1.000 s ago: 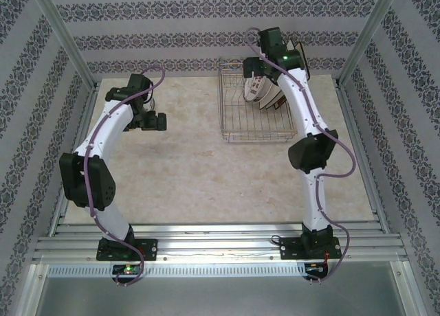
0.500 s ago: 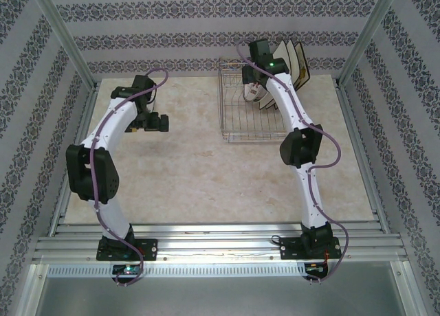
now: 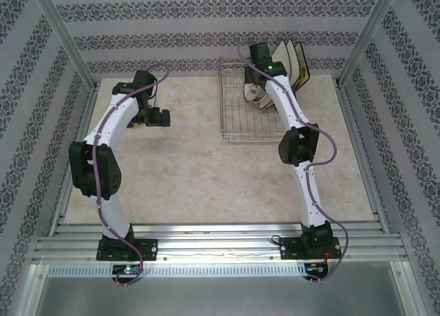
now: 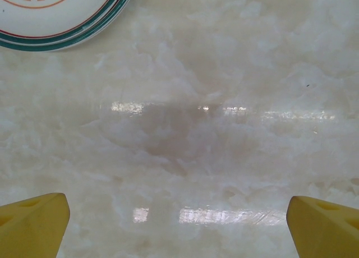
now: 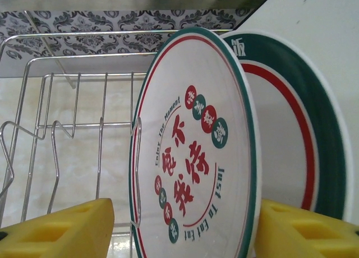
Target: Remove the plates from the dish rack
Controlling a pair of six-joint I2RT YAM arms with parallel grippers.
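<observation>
The silver wire dish rack (image 3: 258, 123) stands at the back right of the table. Round white plates (image 3: 256, 91) stand upright in it, and cream square plates (image 3: 294, 60) lean behind them. My right gripper (image 3: 253, 77) reaches down into the rack. In the right wrist view it (image 5: 185, 230) is open and straddles a teal-rimmed plate with red characters (image 5: 196, 146). A gap shows between the left finger (image 5: 61, 230) and the plate, while the right finger (image 5: 303, 230) sits close to the rim. A second teal-and-red plate (image 5: 297, 134) stands behind. My left gripper (image 4: 179, 224) hangs open over bare table, near a flat teal-rimmed plate (image 4: 56, 11).
The rack's upright divider wires (image 5: 56, 129) stand just left of the straddled plate. Patterned walls and metal frame posts (image 3: 65, 38) close in the marble table (image 3: 192, 172) on three sides. The left arm (image 3: 113, 123) bends over the table's left part.
The right gripper has sunk a little into the rack and its jaws have narrowed around the front plate. The left arm has moved slightly.
</observation>
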